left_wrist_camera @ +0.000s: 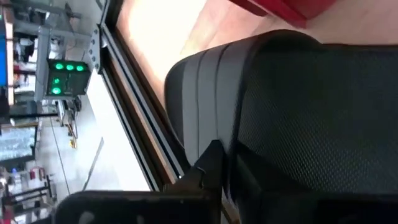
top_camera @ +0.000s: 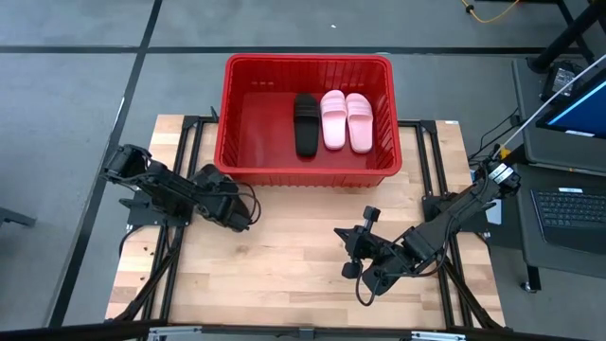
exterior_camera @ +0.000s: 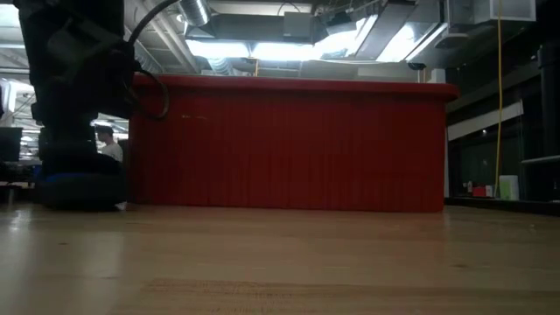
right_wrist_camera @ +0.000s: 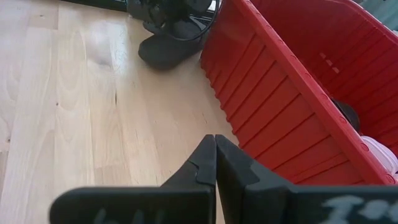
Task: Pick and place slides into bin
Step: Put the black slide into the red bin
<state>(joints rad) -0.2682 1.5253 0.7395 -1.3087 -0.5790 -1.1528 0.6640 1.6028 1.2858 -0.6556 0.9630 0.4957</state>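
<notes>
The red bin (top_camera: 308, 175) stands at the table's far middle; it also shows in the low view (exterior_camera: 289, 144). In it lie one black slide (top_camera: 306, 123) and two pink slides (top_camera: 333, 120) side by side. A second black slide (right_wrist_camera: 165, 53) lies on the table by the bin's near left corner, under my left gripper (top_camera: 239, 210). That gripper is down on this slide, which fills the left wrist view (left_wrist_camera: 292, 106). My right gripper (right_wrist_camera: 215, 149) is shut and empty over the table's near right (top_camera: 352, 244). My left gripper comes at the black slide slanting from above and from the table's left. One finger (left_wrist_camera: 212, 168) shows beside the ribbed strap (left_wrist_camera: 205, 93); the other finger shows dark against the slide, with the strap's edge between the two. The slide's sole rests on the table (right_wrist_camera: 155, 62).
Bare wood (top_camera: 284, 256) lies between the two arms, in front of the bin. A desk with a laptop (top_camera: 568, 208) stands off the table's right edge. The low view shows the room and a person (exterior_camera: 107, 144) beyond the table.
</notes>
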